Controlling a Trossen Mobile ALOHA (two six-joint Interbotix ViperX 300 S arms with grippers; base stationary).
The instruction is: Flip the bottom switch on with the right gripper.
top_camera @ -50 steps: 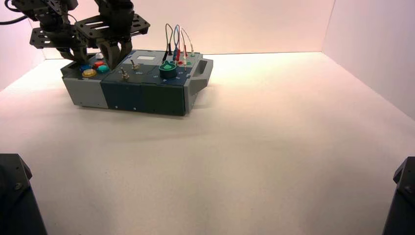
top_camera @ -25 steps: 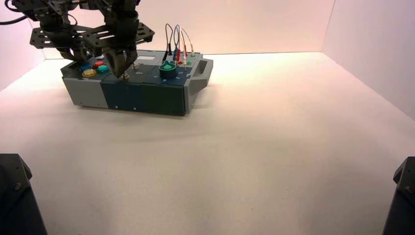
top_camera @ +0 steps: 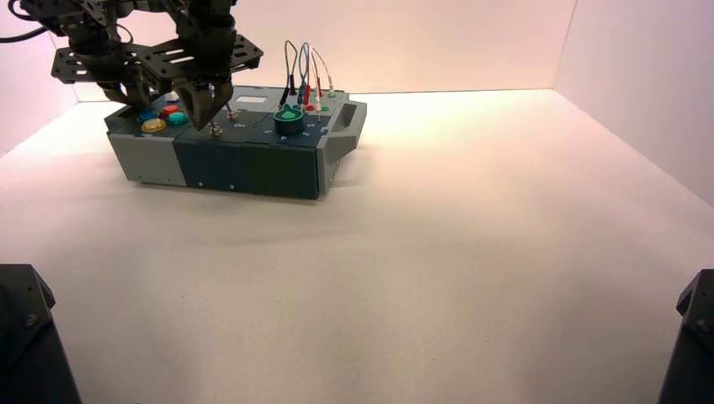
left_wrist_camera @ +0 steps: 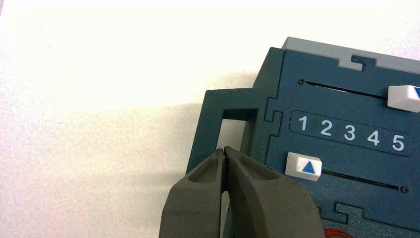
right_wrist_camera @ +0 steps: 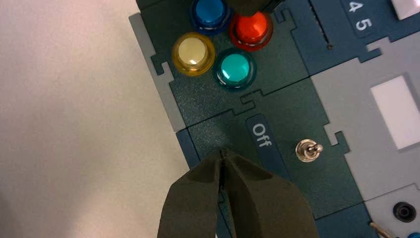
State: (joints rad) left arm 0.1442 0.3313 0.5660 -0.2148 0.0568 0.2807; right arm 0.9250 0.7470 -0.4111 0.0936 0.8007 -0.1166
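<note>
Right gripper (top_camera: 205, 118) hovers over the box's (top_camera: 253, 168) near edge, fingers (right_wrist_camera: 257, 198) pressed together beside the "Off" label. Bottom switch (top_camera: 215, 130) sits just beside them. Left gripper (left_wrist_camera: 225, 153), fingers pressed together, hangs at the box's handle edge.

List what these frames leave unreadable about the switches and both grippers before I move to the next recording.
- Near switch: the right wrist view hides it under the shut right gripper; only the far toggle shows.
- Near switch, high view: too small to read.
- "Off" label: any "On" mark is covered by the fingers.
- Left gripper: shut, but cut off by the picture edge.
</note>
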